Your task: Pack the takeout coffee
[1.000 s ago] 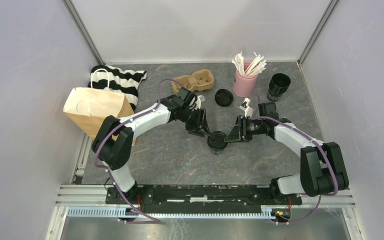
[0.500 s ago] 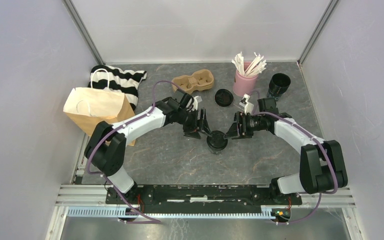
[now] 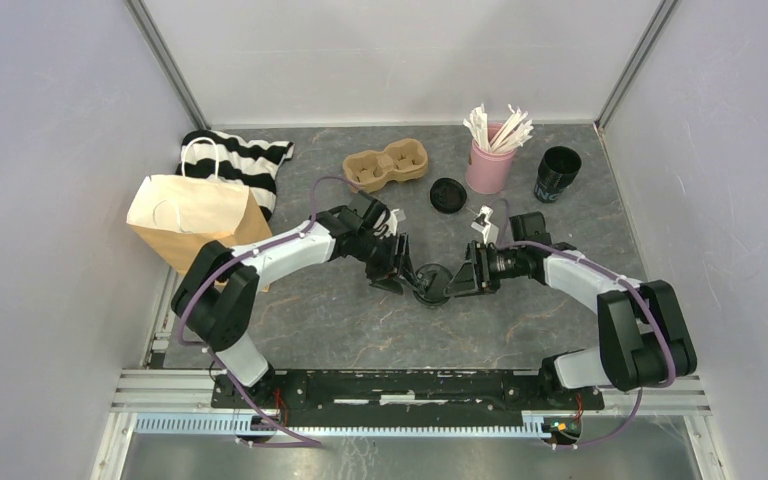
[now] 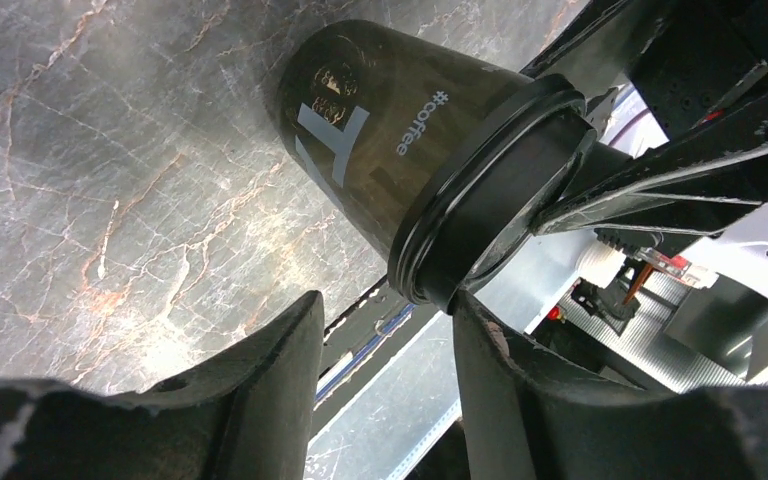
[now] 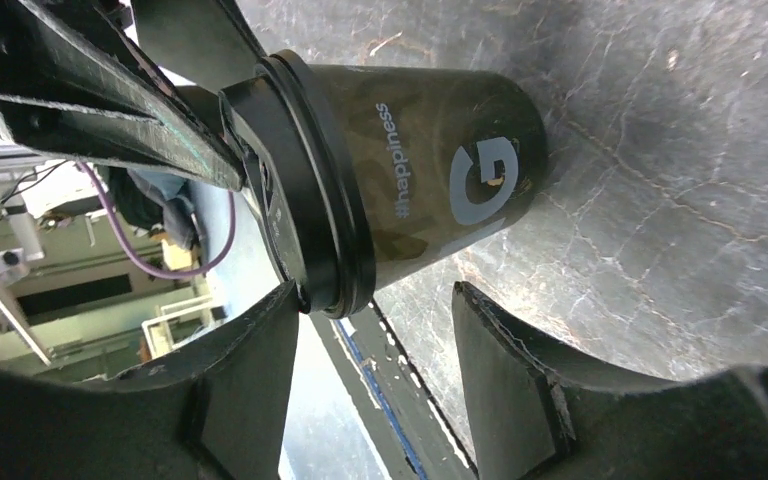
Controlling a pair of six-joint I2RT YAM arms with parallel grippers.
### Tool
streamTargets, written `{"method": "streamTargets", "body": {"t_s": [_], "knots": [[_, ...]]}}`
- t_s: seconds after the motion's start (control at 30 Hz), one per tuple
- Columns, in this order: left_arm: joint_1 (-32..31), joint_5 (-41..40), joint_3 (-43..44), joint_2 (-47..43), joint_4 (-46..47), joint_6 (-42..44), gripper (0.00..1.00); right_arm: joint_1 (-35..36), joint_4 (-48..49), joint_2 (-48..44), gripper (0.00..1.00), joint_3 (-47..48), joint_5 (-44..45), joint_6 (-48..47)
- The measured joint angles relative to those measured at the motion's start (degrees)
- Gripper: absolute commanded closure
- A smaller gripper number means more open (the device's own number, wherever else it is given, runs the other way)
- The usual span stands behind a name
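One takeout coffee cup [image 3: 432, 284], black with pale lettering and a black lid on it, stands mid-table. It shows large in the left wrist view [image 4: 390, 140] and the right wrist view [image 5: 430, 190]. My left gripper [image 3: 406, 276] is open at its left side, one fingertip [image 4: 480, 320] touching the lid's rim. My right gripper [image 3: 457, 281] is open at its right side, a fingertip [image 5: 270, 320] against the lid's rim. A second black cup [image 3: 557, 172] stands lidless at the back right. A loose black lid [image 3: 447, 194] lies near the pink cup.
A brown pulp carrier tray [image 3: 386, 166] sits at the back centre. Next to it a pink cup of white sticks [image 3: 490, 160] stands. A brown paper bag [image 3: 195, 215] lies on the left, over a black-and-white striped cloth [image 3: 240, 158]. Grey walls enclose the table.
Both grippers have opened wider on either side of the lidded cup. The cup has stayed in place.
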Motion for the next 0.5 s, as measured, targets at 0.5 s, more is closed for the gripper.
{"method": "streamTargets", "body": {"t_s": [0.5], "knots": [[0.68,-0.94,6.51,1.22,-2.36,2.29,0.25,-0.35,0.28,1.64,0.27,4.33,-1.11,-0.15]]}}
